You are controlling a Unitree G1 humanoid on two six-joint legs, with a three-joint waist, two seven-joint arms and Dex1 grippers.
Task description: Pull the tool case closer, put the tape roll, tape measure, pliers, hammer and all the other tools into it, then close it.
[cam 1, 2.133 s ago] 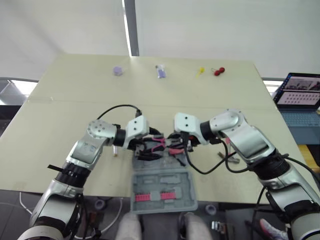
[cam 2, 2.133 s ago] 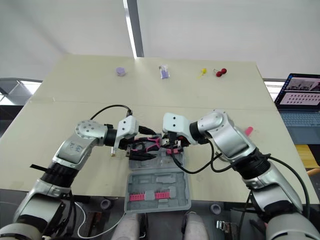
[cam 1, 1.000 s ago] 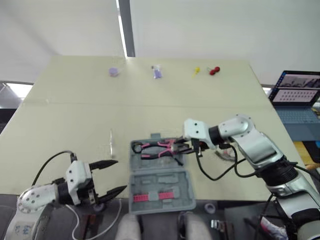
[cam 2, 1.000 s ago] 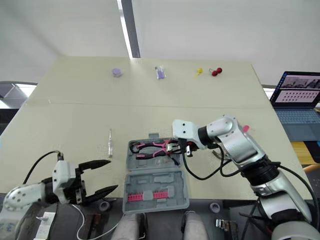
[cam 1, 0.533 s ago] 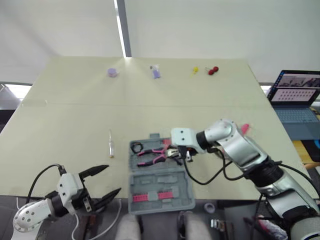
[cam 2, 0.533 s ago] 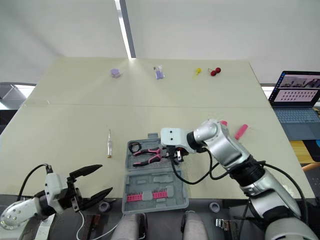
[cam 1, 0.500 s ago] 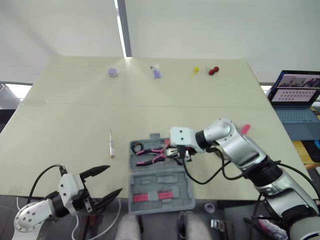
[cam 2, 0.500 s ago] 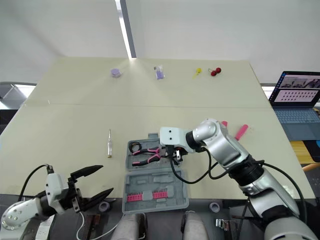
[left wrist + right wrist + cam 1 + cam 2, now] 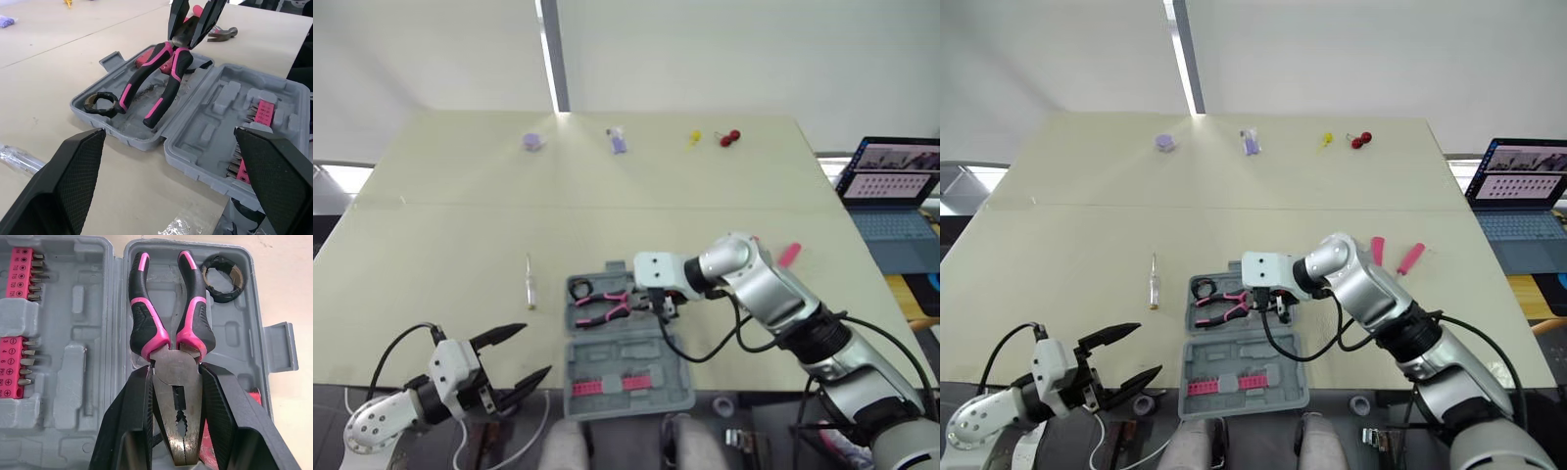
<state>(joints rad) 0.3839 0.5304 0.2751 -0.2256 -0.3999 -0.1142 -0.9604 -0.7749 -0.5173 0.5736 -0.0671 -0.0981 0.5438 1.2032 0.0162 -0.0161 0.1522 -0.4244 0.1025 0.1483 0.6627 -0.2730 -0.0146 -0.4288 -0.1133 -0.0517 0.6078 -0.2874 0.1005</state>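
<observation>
Tool case point(image 9: 636, 354) open flat, near edge of table point(image 9: 450, 215). Left gripper point(image 9: 536, 350) — spread wide, empty, parked off edge; I judge for clearance. Screwdriver point(image 9: 530, 282) loose on table. Tape roll point(image 9: 579, 288), pliers point(image 9: 597, 305) in tray — right gripper point(image 9: 653, 305) clamped on pliers head, handles seating into recess.

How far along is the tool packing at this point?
Done: the case sits open at the table edge with the tape roll inside. In hand: the right gripper holds the pliers by the head, handles in the case. Left: the screwdriver and the hammer lie outside; the case is not closed.
</observation>
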